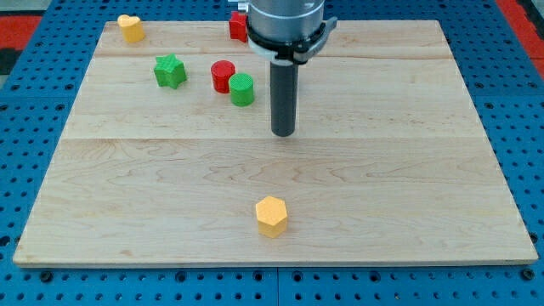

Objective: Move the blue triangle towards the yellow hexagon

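Right of the green cylinder [241, 89], my tip [283, 133], touching nothing; blue triangle perhaps hidden.

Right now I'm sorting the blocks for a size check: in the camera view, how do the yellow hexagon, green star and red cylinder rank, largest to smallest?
1. yellow hexagon, though it lies nearest the view's bottom, which may enlarge it.
2. green star and red cylinder: they look alike, so no ranking.
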You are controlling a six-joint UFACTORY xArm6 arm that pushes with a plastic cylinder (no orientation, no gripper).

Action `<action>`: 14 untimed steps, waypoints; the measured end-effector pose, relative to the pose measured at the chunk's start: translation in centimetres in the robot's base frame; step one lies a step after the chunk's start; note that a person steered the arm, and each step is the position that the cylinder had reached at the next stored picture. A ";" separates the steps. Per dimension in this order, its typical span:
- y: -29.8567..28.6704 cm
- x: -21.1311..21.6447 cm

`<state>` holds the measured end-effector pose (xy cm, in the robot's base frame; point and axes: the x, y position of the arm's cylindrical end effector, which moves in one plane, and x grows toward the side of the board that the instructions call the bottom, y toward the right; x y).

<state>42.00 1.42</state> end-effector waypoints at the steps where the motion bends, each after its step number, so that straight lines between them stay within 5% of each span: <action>1: 3.1 -2.7; 5: 2.0 -13.9; 14: -1.2 -1.5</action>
<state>40.54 0.21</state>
